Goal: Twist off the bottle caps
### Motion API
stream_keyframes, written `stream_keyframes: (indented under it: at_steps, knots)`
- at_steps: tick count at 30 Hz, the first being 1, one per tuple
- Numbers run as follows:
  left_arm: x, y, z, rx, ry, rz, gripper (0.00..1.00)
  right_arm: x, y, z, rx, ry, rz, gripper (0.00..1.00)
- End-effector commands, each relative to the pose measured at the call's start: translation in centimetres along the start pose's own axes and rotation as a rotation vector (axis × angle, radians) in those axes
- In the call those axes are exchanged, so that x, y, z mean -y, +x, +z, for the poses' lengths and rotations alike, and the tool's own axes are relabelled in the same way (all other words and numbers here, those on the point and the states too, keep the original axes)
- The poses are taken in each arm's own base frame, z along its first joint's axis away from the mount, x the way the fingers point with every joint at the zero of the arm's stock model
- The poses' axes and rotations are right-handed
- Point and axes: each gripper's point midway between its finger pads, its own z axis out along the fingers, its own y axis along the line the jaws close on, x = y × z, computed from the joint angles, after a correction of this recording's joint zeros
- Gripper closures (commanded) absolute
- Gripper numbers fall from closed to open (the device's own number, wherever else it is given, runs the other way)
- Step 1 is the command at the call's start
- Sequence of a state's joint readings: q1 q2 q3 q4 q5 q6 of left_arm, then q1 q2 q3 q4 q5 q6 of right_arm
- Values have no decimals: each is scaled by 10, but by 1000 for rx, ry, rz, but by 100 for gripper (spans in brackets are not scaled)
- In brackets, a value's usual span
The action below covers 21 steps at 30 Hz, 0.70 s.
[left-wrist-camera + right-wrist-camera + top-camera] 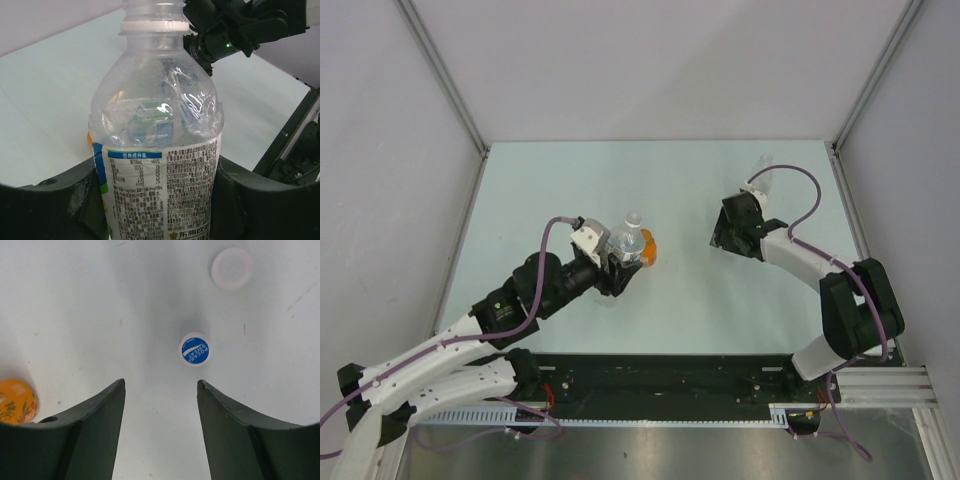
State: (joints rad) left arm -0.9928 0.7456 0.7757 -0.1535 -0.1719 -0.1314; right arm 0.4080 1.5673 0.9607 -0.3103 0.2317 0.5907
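Looking down from above, I see my left gripper clamped on the clear bottle mid-table, with the orange bottle just beside it. My right gripper hangs well apart, a broad stretch of table between them.

From the left wrist, both fingers press the bottle's sides, and its top is cut off by the frame edge.

From the right wrist, my jaws stand wide. The blue-marked cap lies just ahead of them, and the whitish cap lies farther off.
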Motion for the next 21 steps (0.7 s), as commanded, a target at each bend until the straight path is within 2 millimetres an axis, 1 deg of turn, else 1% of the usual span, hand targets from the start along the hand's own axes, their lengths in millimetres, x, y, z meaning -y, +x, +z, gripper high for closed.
stream_keyframes:
  at_steps: [1,2,3,4,5,6,7,8,10,11,13,14,16,17,18,20,21]
  knots:
    - [3,-9,0,27,14,5,97,-15,-15,-40,59,-36,-31,37]
    - [3,-10,-1,31,10,2,98,-19,-17,-50,82,-48,-39,37]
    - [3,-9,-1,31,13,1,98,-35,-12,-65,103,-91,-78,37]
    - [4,-9,-1,32,16,-1,99,-45,-22,-92,170,-142,-80,37]
    - [6,-9,-1,34,27,-3,99,-47,-30,-106,235,-136,-86,37]
    - [7,-9,0,33,35,0,99,-65,-26,-125,276,-188,-116,38]
    - [8,-10,1,38,40,1,99,-70,-34,-142,331,-219,-108,37]
    - [9,-8,3,29,41,1,99,-73,-45,-167,392,-261,-80,37]
    - [11,-10,6,31,49,-3,100,-83,-55,-192,438,-341,-42,36]
    - [12,-9,8,26,51,-2,100,-88,-58,-209,447,-410,-24,35]
    - [15,-10,12,17,64,-5,100,-96,-64,-225,457,-494,-2,32]
    - [16,-10,13,16,67,-7,100,-102,-62,-236,449,-553,-10,31]
    - [18,-10,15,14,73,-9,100,-110,-61,-250,458,-615,-15,29]
    - [18,-11,16,17,73,-10,100,-111,-60,-254,466,-625,-28,27]
    - [18,-12,17,21,74,-9,100,-110,-62,-262,486,-636,-28,22]
    - [19,-15,16,32,78,-6,100,-110,-64,-272,519,-648,-46,16]
    - [20,-20,15,53,82,-7,100,-112,-66,-276,528,-665,-45,15]
